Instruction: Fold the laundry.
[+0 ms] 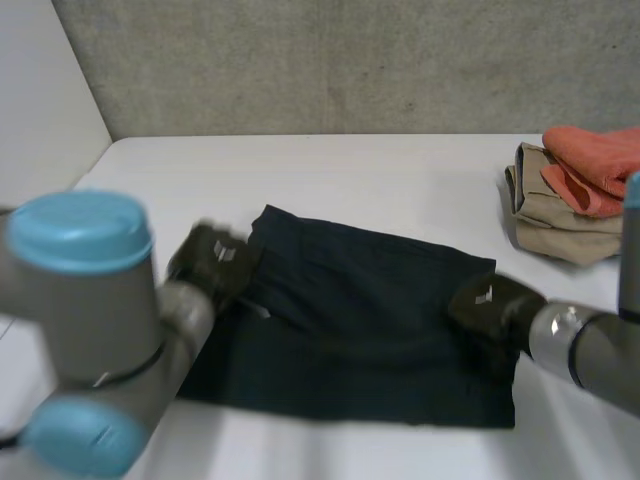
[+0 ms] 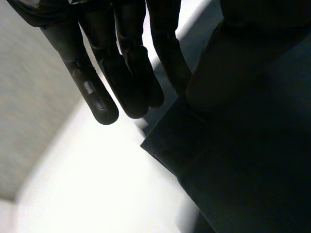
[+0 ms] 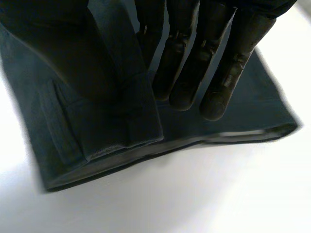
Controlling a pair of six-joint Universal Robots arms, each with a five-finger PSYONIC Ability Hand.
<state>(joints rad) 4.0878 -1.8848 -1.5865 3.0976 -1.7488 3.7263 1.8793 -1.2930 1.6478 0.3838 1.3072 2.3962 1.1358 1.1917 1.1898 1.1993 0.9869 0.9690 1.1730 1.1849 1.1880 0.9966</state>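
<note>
A dark navy garment (image 1: 350,320) lies spread flat in the middle of the white table (image 1: 350,170). My left hand (image 1: 215,258) is at its far left corner. In the left wrist view the straight fingers (image 2: 121,73) reach to the corner's edge while the thumb lies on top of the cloth (image 2: 243,170), pinching it. My right hand (image 1: 495,305) is on the garment's right edge. In the right wrist view a raised fold of the cloth (image 3: 112,131) sits pinched between the thumb and the fingers (image 3: 194,58).
A stack of folded clothes (image 1: 575,200), orange on top of beige, sits at the far right of the table. A grey wall runs behind the table's far edge. My left arm crosses the near left of the table.
</note>
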